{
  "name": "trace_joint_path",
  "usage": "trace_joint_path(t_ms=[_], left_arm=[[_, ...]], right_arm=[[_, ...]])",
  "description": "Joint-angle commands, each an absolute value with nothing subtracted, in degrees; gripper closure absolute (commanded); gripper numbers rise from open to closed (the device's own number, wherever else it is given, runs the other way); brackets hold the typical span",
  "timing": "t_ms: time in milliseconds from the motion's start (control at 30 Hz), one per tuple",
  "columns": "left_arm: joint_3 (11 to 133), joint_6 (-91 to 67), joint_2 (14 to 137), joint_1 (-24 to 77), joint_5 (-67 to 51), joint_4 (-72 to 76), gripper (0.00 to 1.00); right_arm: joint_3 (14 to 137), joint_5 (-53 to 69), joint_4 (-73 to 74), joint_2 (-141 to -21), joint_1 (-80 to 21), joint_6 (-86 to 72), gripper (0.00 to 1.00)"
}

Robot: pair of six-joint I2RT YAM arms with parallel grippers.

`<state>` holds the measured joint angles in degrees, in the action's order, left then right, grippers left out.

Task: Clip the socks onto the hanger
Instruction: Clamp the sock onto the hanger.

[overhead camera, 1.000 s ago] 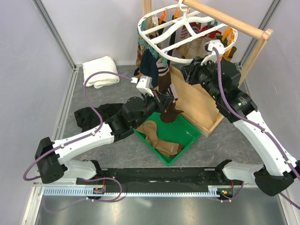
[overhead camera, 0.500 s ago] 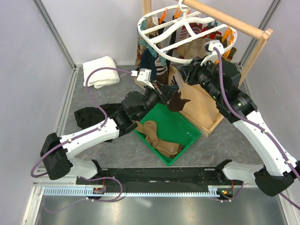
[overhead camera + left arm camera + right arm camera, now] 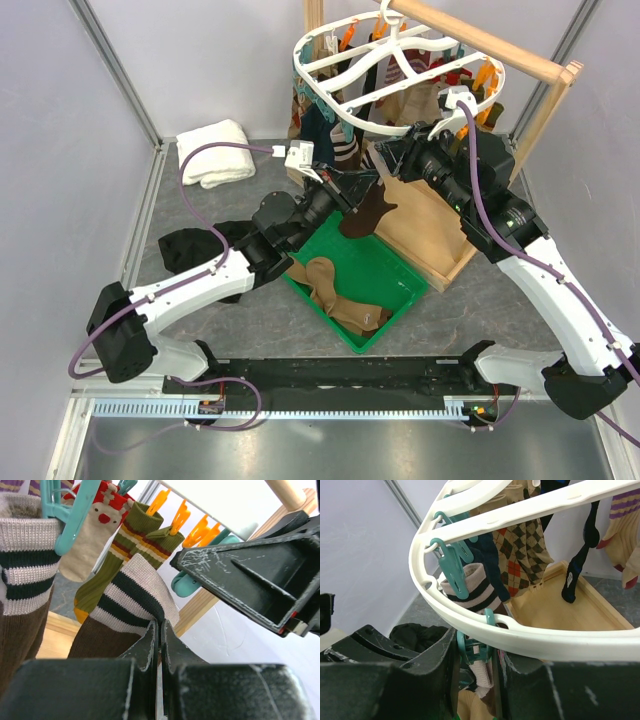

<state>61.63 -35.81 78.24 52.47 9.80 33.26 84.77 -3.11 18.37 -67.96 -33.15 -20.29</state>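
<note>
The left gripper (image 3: 345, 190) is clamped tight on the ribbed cuff of a dark brown sock with white stripes (image 3: 365, 210). It holds the sock raised above the green plastic tray (image 3: 398, 288), just under the near rim of the white oval plastic hanger (image 3: 322, 98). In the right wrist view the right gripper (image 3: 475, 656) sits narrow around a teal plastic clip (image 3: 472, 649) hanging from that rim, apparently squeezing its handles. The striped cuff shows just below the clip.

To do this step well, the clip's mouth should be opened fully. The left arm then feeds the cuff edge straight up into the mouth, a good bite deep, and the squeeze eases off only after that. The left grip should let go only after the clip has bitten.

Space is tight. A second striped sock (image 3: 470, 587) hangs from the next teal clip, and an olive striped sock (image 3: 125, 550) dangles well behind the lifted cuff. The nearer one could snag or get pinched along with it.

2 or more tan socks (image 3: 340, 295) wait in the tray. A black cloth heap (image 3: 195, 250) and a white folded towel (image 3: 217, 150) lie well apart, to the left.
</note>
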Motion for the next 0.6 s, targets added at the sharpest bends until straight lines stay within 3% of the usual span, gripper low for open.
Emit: trace_joint_path(t_ms=[0, 567], left_arm=[[63.9, -36.3, 78.7, 52.1, 8.8, 37.0, 0.98], [61.7, -36.7, 77.3, 52.0, 7.0, 40.6, 0.98]], right_arm=[[83.6, -0.1, 19.5, -68.4, -33.4, -21.5, 1.00], [82.8, -3.3, 19.4, -67.9, -33.4, -22.2, 1.00]])
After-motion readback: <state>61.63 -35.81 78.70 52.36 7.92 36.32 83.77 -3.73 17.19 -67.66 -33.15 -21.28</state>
